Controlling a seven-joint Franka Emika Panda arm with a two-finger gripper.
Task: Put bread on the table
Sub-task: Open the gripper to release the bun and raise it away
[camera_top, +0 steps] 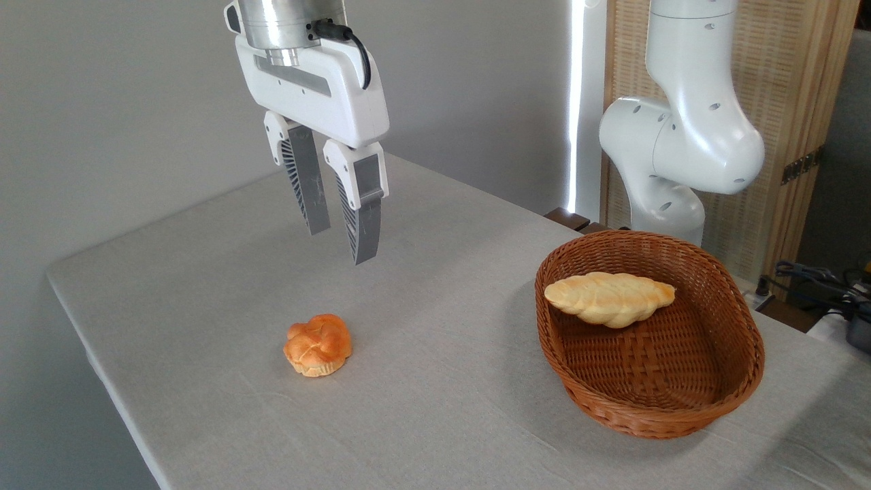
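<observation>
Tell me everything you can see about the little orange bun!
The bun is small, round and knotted on top, with a shiny orange-golden crust and a paler, ridged base. It looks whole and sits upright on the grey table, to the left of the wicker basket and apart from it. Only the table touches it. The gripper hangs above it, fingers wide open, holding nothing.

No readable text, labels, brand marks or numbers anywhere in view. Checked the claw (343,245) housing, the arm's white casing (687,136), the wicker basket (646,408) and the tabletop (204,286): all blank.
</observation>
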